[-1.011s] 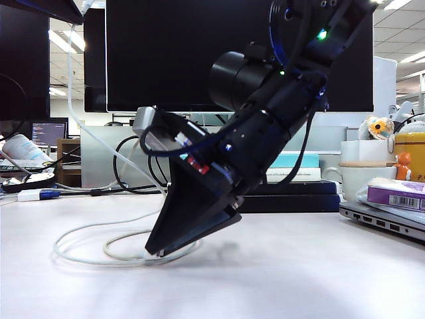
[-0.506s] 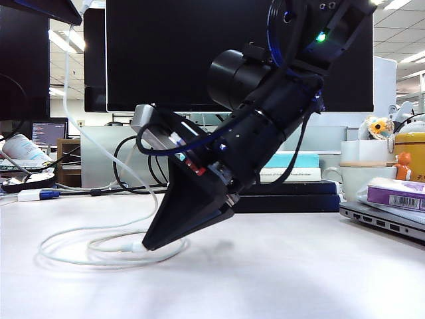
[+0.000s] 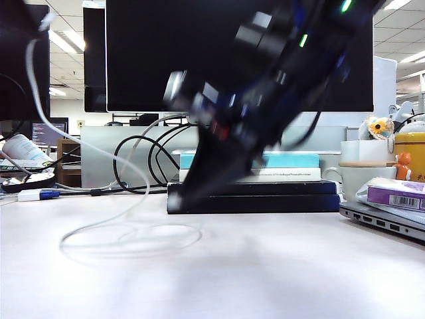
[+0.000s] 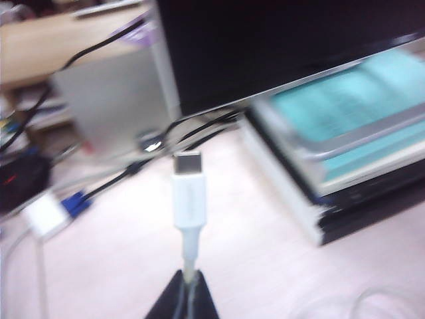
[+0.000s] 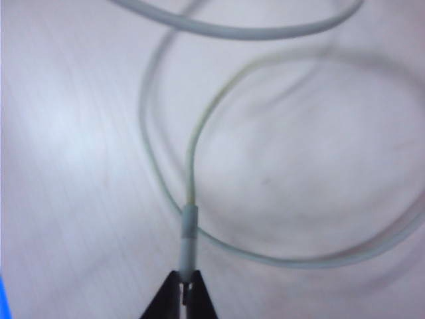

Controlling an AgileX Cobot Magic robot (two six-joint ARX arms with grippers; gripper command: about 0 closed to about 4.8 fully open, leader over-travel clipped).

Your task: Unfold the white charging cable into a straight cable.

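- Pinching the white charging cable at one of its ends, my right gripper has its jaws shut on the plug, tips together above the pale worktop.
- From that pinch the cord runs off into loose loops lying on the worktop around the right gripper.
- My left gripper is likewise clamped on the same cable, close behind the other plug, which sticks up from the closed tips with its silver end pointing towards the dark monitor.
- On the exterior camera the right arm is a blur in front of the monitor, and its gripper cannot be made out sharply there.
- Left of the monitor, the cable drops from the upper left and ends in faint, blurred loops on the worktop.
- Under the monitor sits a stack of books.
- Left of the monitor's foot, on the worktop, lies a white block with a blue tip.
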